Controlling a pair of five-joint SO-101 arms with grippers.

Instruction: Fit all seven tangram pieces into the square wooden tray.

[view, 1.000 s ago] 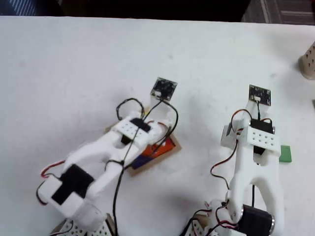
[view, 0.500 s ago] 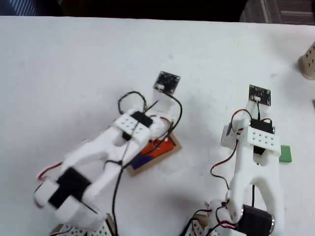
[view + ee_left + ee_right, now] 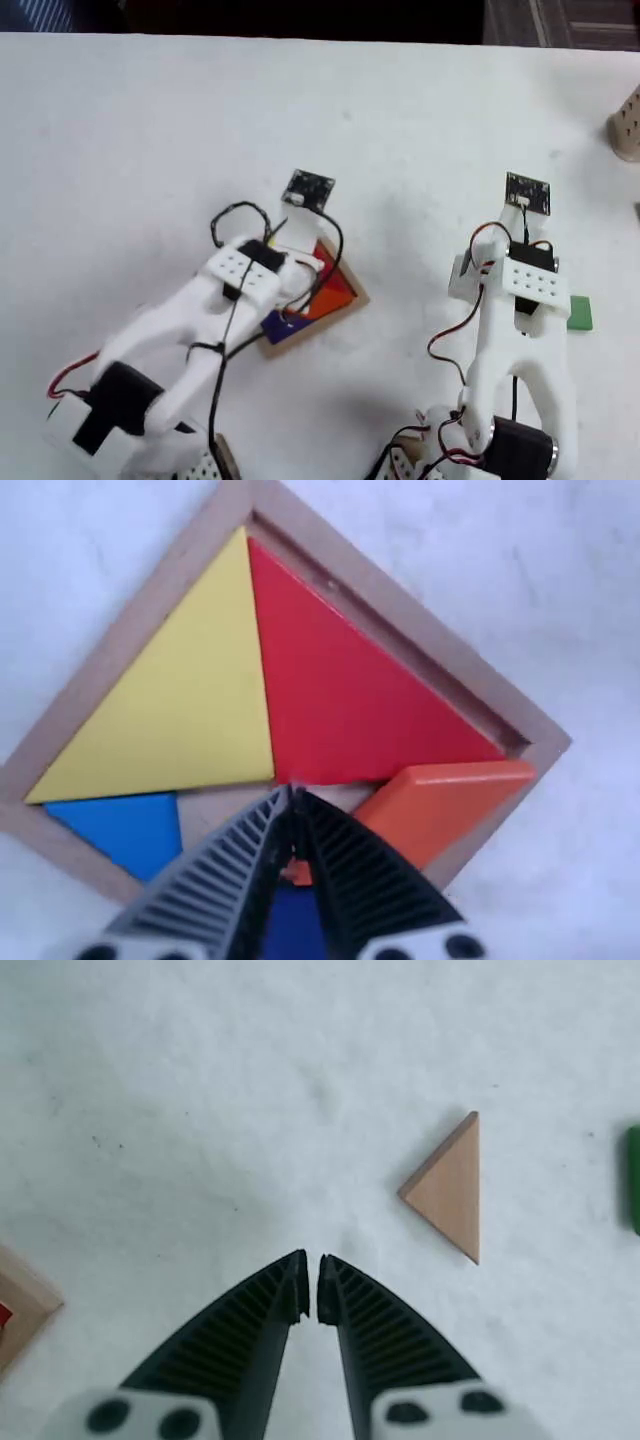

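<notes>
The square wooden tray [image 3: 420, 645] holds a yellow triangle [image 3: 180, 720], a red triangle [image 3: 340, 700], a small blue triangle [image 3: 125, 825] and an orange piece [image 3: 440, 800] that looks tilted at one corner. My left gripper [image 3: 291, 798] is shut, with its tips over the bare gap in the tray's middle. In the high view the tray [image 3: 345, 305] pokes out from under the left arm. My right gripper [image 3: 310, 1290] is shut above bare table. A tan wooden triangle [image 3: 450, 1190] lies just beyond it. A green piece [image 3: 580, 313] lies beside the right arm.
A tan perforated object [image 3: 628, 125] stands at the table's right edge. The far half of the white table [image 3: 300, 100] is open. The tray's corner [image 3: 20, 1305] shows beside the right gripper.
The left arm has drawn back towards the near left, so more of the red piece in the tray shows. The right arm has not moved.
</notes>
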